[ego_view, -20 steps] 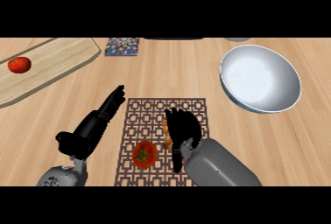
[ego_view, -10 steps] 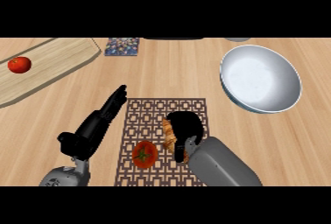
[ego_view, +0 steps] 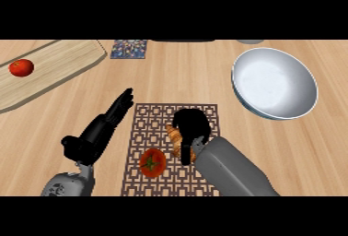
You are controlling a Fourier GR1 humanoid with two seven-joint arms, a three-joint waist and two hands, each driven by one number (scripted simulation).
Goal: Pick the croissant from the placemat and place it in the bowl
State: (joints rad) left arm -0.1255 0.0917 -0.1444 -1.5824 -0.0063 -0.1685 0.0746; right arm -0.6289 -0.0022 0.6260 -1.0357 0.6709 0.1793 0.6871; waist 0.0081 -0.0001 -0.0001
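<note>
A golden-brown croissant (ego_view: pixel 176 139) lies on the patterned brown placemat (ego_view: pixel 151 119) at the counter's lower middle. My right hand (ego_view: pixel 191 125) sits over the croissant's right side, fingers curled down around it and hiding part of it. The large pale grey bowl (ego_view: pixel 275 82) stands at the upper right, apart from the placemat. My left hand (ego_view: pixel 102 127) rests open just left of the placemat, fingers straight and pointing up and to the right.
A red tomato (ego_view: pixel 152 162) lies on the placemat just left of the croissant's lower end. A wooden cutting board (ego_view: pixel 51 69) at the upper left carries a red apple (ego_view: pixel 21 67). A small patterned tile (ego_view: pixel 129 48) sits near the back edge.
My right hand has closed in on the croissant, which now shows more clearly at its left side. The left hand has barely moved.
</note>
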